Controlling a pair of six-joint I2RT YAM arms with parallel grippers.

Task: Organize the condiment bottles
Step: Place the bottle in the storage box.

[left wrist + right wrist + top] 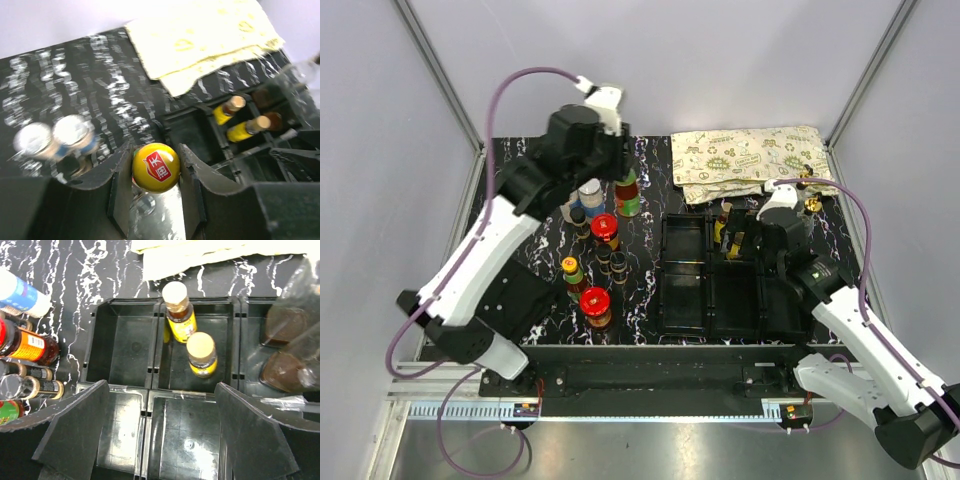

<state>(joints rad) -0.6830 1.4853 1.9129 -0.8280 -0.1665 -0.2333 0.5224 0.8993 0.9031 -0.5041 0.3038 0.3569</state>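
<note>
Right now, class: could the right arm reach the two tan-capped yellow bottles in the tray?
Probably yes: the right gripper hangs open over the tray, near the tan-capped bottles, nothing lying between.

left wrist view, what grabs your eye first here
A bright yellow-capped bottle with a red label on its cap sits pinched between the left tool's fingers, low in the centre. Up to the right, two tan-topped yellow bottles share one compartment of the black tray, and a patterned cream cloth lies beyond it.

Bright even light, left wrist view motion-blurred
</note>
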